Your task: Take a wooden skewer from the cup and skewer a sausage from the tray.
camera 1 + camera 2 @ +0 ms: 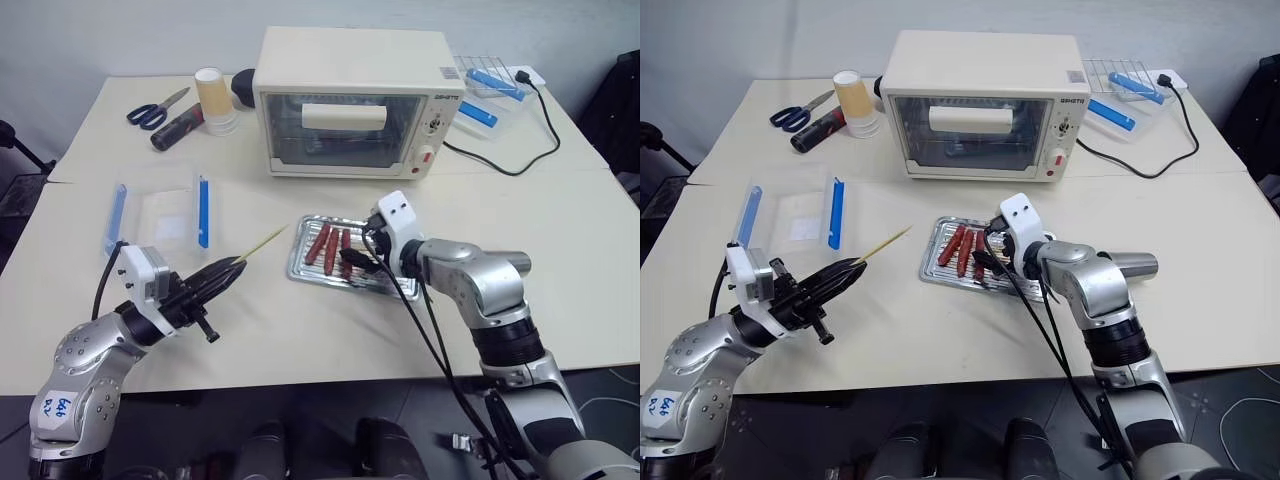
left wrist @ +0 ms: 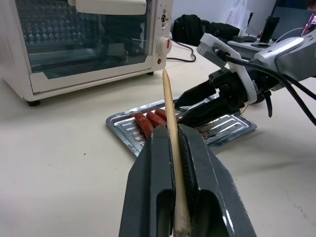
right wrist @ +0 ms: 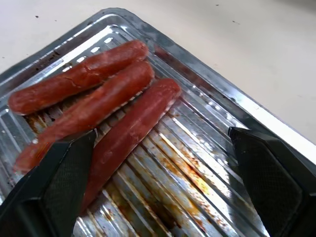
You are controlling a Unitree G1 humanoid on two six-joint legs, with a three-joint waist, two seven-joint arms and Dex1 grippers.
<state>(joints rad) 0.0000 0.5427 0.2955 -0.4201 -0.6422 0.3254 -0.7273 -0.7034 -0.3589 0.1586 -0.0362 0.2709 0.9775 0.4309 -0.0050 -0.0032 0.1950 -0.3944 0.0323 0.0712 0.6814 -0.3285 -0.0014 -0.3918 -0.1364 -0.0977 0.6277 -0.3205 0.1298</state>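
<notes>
— What's on the table point(image 1: 300, 330)?

— An oven point(image 1: 352, 100) at twelve o'clock, the tray point(image 1: 303, 266) at centre with three sausages. My left gripper point(image 1: 222, 272), at eight o'clock from the tray, is clamped on the skewer point(image 1: 260, 243).

— And the right?

— My right gripper point(image 3: 163, 182) has its jaws wide over the tray, one finger point(image 3: 57, 190) touching the nearest sausage point(image 3: 136, 128).

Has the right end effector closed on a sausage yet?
No: the right end effector stands open over the tray, one finger beside the nearest sausage, the other well clear.
</notes>
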